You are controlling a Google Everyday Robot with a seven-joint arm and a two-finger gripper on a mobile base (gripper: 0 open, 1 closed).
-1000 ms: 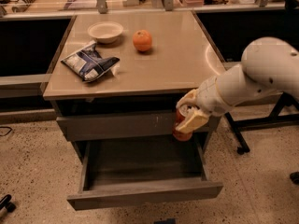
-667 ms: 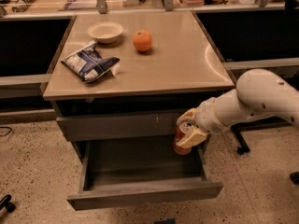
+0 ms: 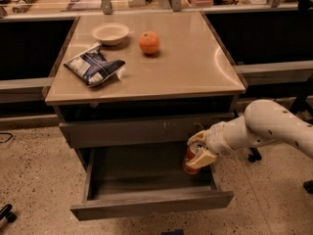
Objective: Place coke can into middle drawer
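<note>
The coke can (image 3: pixel 190 158) is a small red can with a silver top, held between the fingers of my gripper (image 3: pixel 197 150). The gripper is shut on it and holds it low inside the right end of the open middle drawer (image 3: pixel 146 202), just above the dark drawer floor. The drawer is pulled out wide below a closed grey drawer front (image 3: pixel 142 130) with small pale scratches. My white arm (image 3: pixel 266 126) reaches in from the right.
On the tan cabinet top (image 3: pixel 186 67) lie an orange (image 3: pixel 148 42), a white bowl (image 3: pixel 110 33) and a blue-and-white snack bag (image 3: pixel 94 65). Dark shelving flanks the cabinet on both sides. A chair base (image 3: pixel 254 155) stands on the speckled floor at right.
The gripper has moved down with the can, from in front of the upper drawer front into the open drawer. The arm has lowered.
</note>
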